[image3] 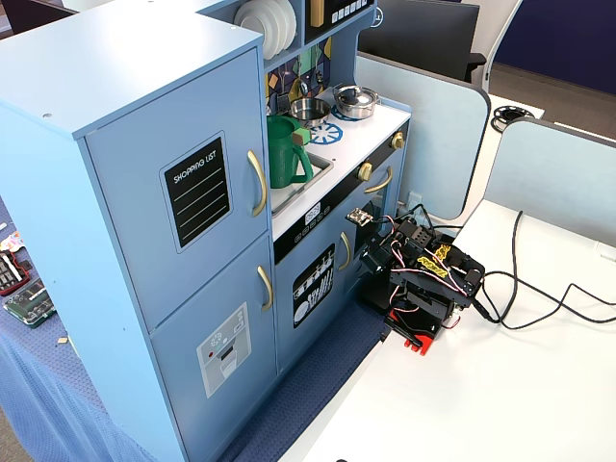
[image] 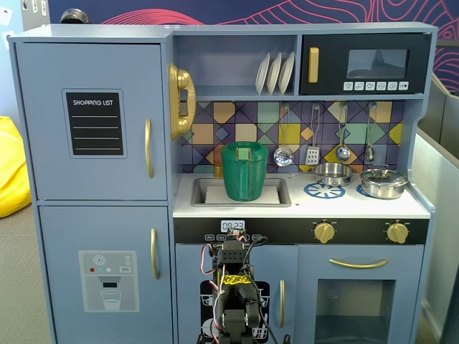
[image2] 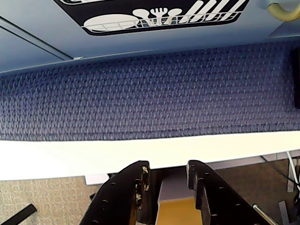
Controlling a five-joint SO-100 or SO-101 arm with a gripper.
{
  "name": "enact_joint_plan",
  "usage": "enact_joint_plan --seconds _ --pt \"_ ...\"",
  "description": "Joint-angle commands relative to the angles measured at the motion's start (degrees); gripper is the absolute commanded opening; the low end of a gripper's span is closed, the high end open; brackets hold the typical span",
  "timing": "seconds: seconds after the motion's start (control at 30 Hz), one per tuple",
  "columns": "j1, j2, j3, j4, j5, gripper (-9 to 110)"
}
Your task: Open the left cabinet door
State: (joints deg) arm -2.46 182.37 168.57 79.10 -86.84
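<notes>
The left cabinet door (image: 93, 122) is blue-grey with a black "SHOPPING LIST" panel (image: 94, 123) and a vertical gold bar handle (image: 148, 148). It is shut, at the upper left of the toy kitchen. It also shows in a fixed view from the side (image3: 183, 202), with its handle (image3: 258, 183). My arm (image: 233, 287) sits folded low in front of the small dish-rack door (image2: 159, 14), far below and right of that handle. In the wrist view my gripper (image2: 167, 168) has its jaws a little apart with nothing between them, over the white table edge (image2: 70, 157).
Below the task door is a shut door with a water-dispenser graphic (image: 107, 279). A green pitcher (image: 244, 172) stands in the sink. A blue cloth (image2: 150, 93) lies under the kitchen. Cables (image3: 539, 298) trail over the white table (image3: 500, 395) beside the arm (image3: 419, 279).
</notes>
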Motion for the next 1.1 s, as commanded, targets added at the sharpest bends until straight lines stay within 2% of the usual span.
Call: enact_joint_plan --seconds 0.0,0.1,0.37,0.5,0.57,0.67,0.83,1.07 --pt "-1.32 -0.26 3.16 8.70 -1.67 7" --pt "-2.20 -0.26 3.16 8.70 -2.02 0" --pt "-2.37 -0.26 3.16 8.70 -1.76 0" --pt "-5.98 -0.35 3.16 6.77 0.62 0" --pt "-8.96 -0.44 3.08 1.23 1.14 0" --pt "-13.89 -0.44 3.08 -13.54 5.27 0" --pt "-23.03 -0.97 0.44 -37.62 3.43 1" --pt "-33.40 -13.97 -19.07 -48.52 -0.44 8"
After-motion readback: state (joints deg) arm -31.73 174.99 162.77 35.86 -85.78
